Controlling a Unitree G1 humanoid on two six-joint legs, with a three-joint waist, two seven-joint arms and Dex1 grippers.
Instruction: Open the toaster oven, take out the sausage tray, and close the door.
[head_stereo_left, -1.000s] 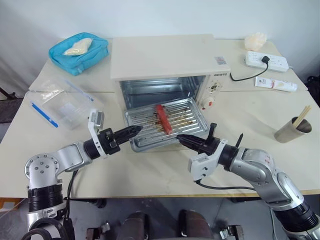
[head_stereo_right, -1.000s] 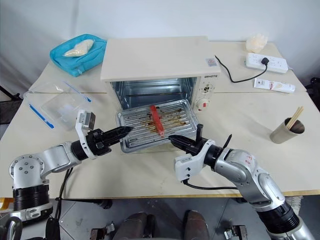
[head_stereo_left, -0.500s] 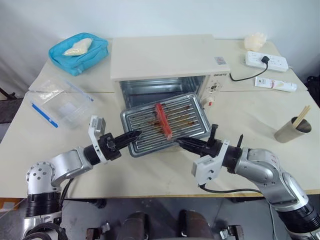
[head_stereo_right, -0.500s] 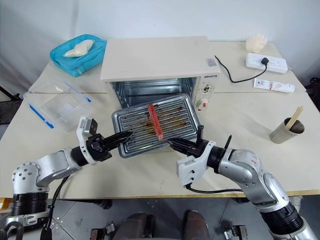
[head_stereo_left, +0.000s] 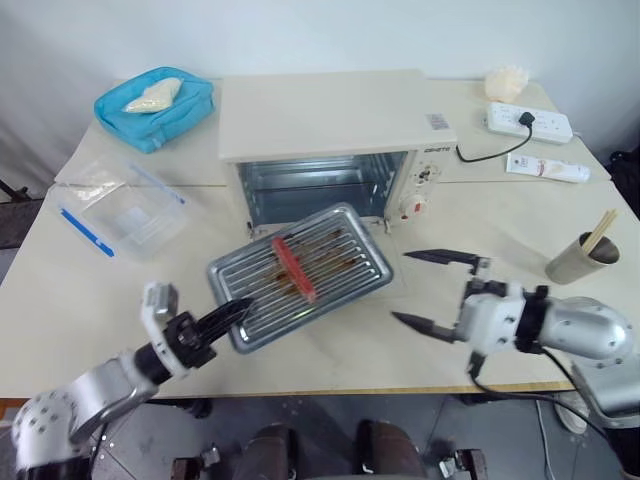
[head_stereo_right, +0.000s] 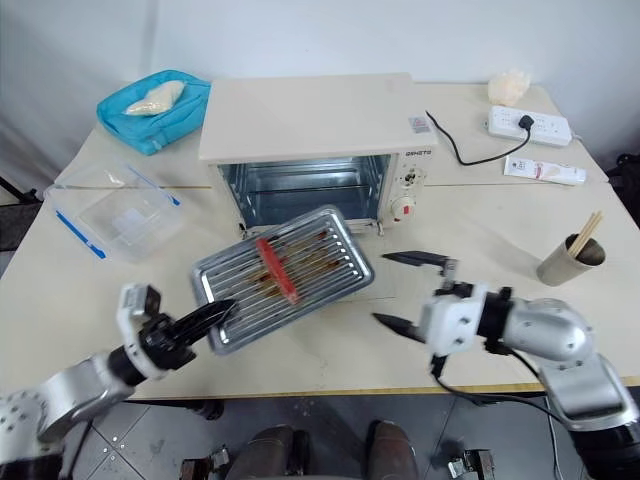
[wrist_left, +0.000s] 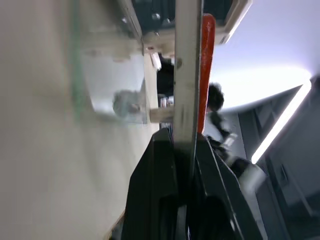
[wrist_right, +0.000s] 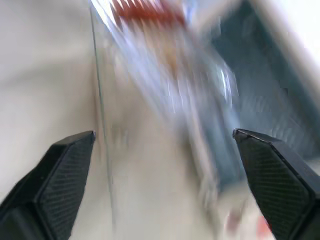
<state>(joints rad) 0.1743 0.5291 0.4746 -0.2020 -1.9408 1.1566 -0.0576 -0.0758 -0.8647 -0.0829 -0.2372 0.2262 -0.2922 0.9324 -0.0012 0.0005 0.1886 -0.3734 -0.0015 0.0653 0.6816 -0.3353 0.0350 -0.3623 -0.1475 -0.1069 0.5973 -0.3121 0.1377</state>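
- Left eye view: my left gripper (head_stereo_left: 228, 312) is clamped on the near-left corner of the sausage tray (head_stereo_left: 300, 275), which sits tilted in front of the toaster oven (head_stereo_left: 335, 140), out of the cavity. My right gripper (head_stereo_left: 433, 293) stands wide apart and empty, beside the tray.
- Left wrist view: both fingers (wrist_left: 156, 200) pinch the tray's thin rim edge-on; the sausage (wrist_left: 205, 70) lies against it.
- Risk: one corner hold could let the tray swing and roll the sausage onto the desk (head_stereo_left: 500, 215).
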